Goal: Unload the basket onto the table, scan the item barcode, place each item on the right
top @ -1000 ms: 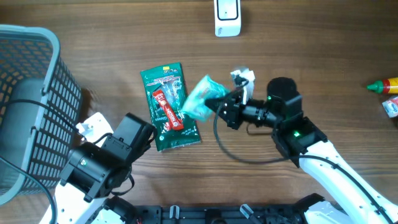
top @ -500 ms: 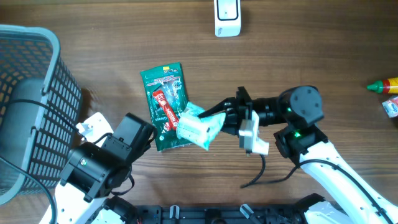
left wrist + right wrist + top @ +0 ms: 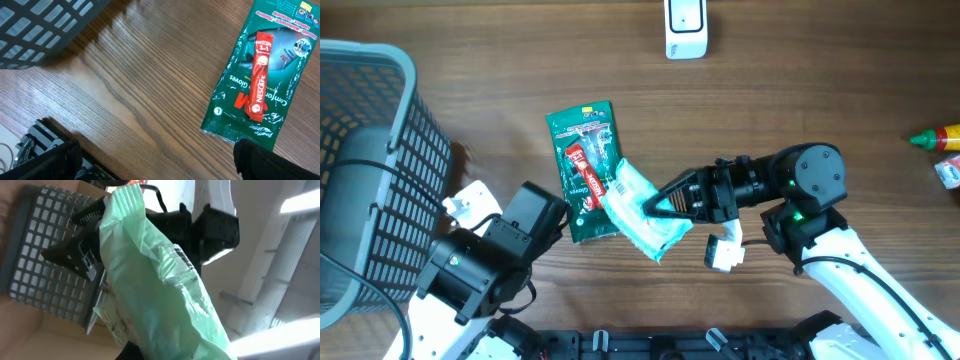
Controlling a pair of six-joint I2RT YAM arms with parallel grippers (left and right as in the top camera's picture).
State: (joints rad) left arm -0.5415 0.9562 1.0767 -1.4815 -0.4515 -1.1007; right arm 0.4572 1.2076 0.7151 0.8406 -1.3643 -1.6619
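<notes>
packet (image 3: 635, 218) of pale green crinkly film is the item to be scanned. it hangs in the air above the table (image 3: 820, 80), pinched at one edge by the right jaws, which are closed tight on it. the rest of the packet sticks out past their tips toward the robot's left. in the right wrist view the packet (image 3: 165, 285) fills the frame, and a small barcode (image 3: 183, 260) sits on the face turned toward that camera.

the white scanner (image 3: 685, 28) stands at the far edge of the table, well apart from the packet. seen from overhead, the packet overlaps the lower corner of a green glove pack (image 3: 585, 150) lying flat with a red coffee stick (image 3: 259, 75) on top.

the main risk, as i judge it, is the soft film. held by one edge only, it may droop or twist on the way over, so the barcode faces away from the scanner or creases and glares across the bars. a thin pinch could also slip. if the packet is carried low, it could drag the coffee stick or the glove pack.

the left jaws are spread wide and hold nothing, well above the table beside the glove pack's near end, with the basket (image 3: 380, 120) just beyond.
</notes>
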